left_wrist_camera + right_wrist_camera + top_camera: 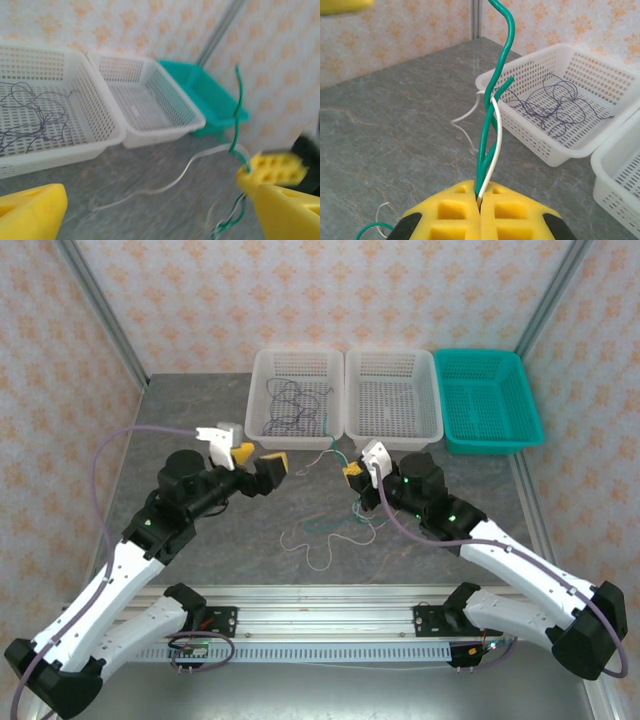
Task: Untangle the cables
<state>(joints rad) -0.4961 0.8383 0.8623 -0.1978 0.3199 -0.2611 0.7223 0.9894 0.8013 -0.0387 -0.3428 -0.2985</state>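
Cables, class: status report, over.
Left hand open, empty. Right hand shut on thin green wire and thin white wire, twisted. Thin purplish wire in white plastic basket.

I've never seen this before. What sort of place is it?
Probably a robot test booth: left arm and right arm bolted to a grey table, patterned walls close around, white baskets, teal basket.

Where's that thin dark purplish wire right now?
In the overhead view, the dark purplish wire lies coiled in the leftmost white basket, beside the middle white basket.

A white perforated plastic basket (pixel 258 390) touches its twin (pixel 392 400) on the grey marbled table (pixel 190 400). A teal plastic basket (pixel 487 405) stands just beside the twin.
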